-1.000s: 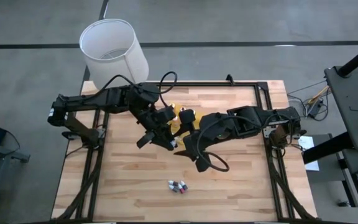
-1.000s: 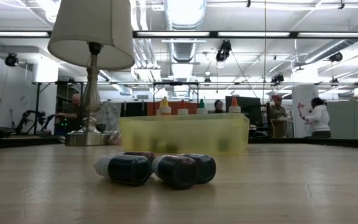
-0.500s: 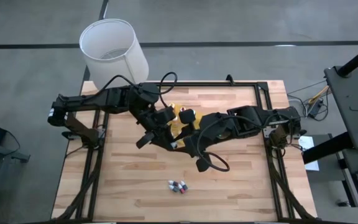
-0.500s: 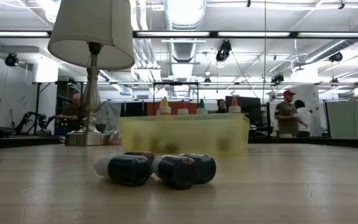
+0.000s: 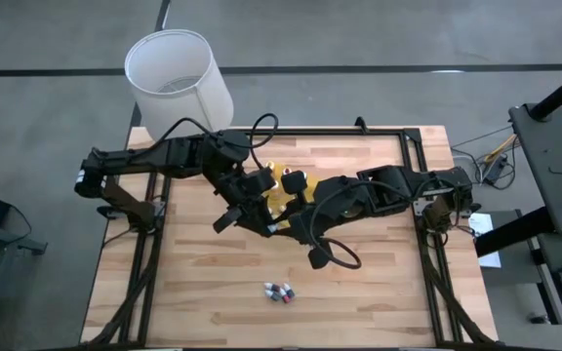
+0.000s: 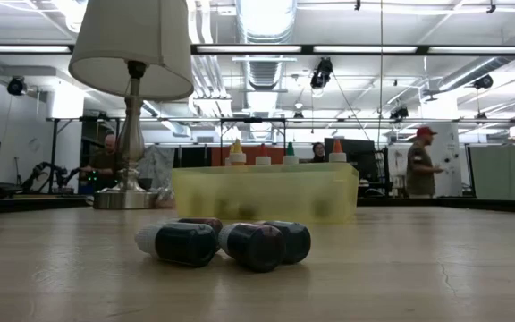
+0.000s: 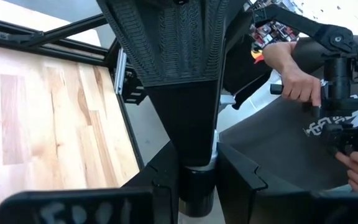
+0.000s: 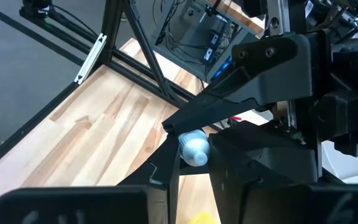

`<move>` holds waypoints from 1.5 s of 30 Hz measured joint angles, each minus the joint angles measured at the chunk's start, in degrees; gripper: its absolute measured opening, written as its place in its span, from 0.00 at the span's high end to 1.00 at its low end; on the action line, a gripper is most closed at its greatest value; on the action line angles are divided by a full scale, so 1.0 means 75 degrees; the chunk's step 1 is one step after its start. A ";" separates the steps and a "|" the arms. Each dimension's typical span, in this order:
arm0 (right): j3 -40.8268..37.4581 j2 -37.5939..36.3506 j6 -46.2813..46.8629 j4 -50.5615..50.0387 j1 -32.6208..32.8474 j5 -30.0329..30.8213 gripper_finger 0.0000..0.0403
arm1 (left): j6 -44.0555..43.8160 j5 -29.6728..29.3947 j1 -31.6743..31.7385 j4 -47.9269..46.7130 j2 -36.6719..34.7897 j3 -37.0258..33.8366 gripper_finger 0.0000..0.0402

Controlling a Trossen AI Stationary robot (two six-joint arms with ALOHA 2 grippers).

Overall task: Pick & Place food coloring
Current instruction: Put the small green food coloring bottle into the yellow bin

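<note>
While both arms meet over the middle of the table in the high view, I see my right gripper (image 8: 194,163) closed on a small bottle (image 8: 194,149) with a pale cap, pinched between its fingers. My left gripper (image 7: 197,180) is clamped on a dark vial (image 7: 197,193). Four loose vials (image 5: 280,292) lie low centre of the high frame. Behind them in the low view sits the yellow tray (image 6: 266,193), with squeeze bottles (image 6: 286,155) standing up.
</note>
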 joint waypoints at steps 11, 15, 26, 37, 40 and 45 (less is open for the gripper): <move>0.0155 0.0000 0.0058 -0.0121 0.0003 -0.0006 0.85 | 0.0026 -0.0285 0.0018 0.0055 -0.0003 0.0001 0.62; 0.0201 -0.0009 0.0278 -0.0368 -0.0001 -0.0001 0.85 | 0.0371 -0.0578 0.0079 -0.0324 -0.0102 0.0003 0.53; 0.0213 -0.0023 0.1159 -0.1270 -0.0022 -0.0003 0.85 | 0.1142 -0.1434 0.0459 -0.1505 -0.0709 0.0006 0.49; -0.0753 -0.0023 0.3283 -0.2975 -0.0687 -0.0014 0.85 | 0.1872 -0.2974 0.0487 -0.2297 -0.1070 -0.0132 0.60; -0.1165 -0.0020 0.3405 -0.3010 -0.0904 -0.0042 0.85 | 0.2029 -0.2968 0.0484 -0.2276 -0.1125 -0.0232 0.72; -0.1928 -0.0015 0.3450 -0.2919 -0.1276 -0.0451 0.85 | 0.2111 -0.2963 0.0484 -0.2418 -0.1162 -0.0283 0.90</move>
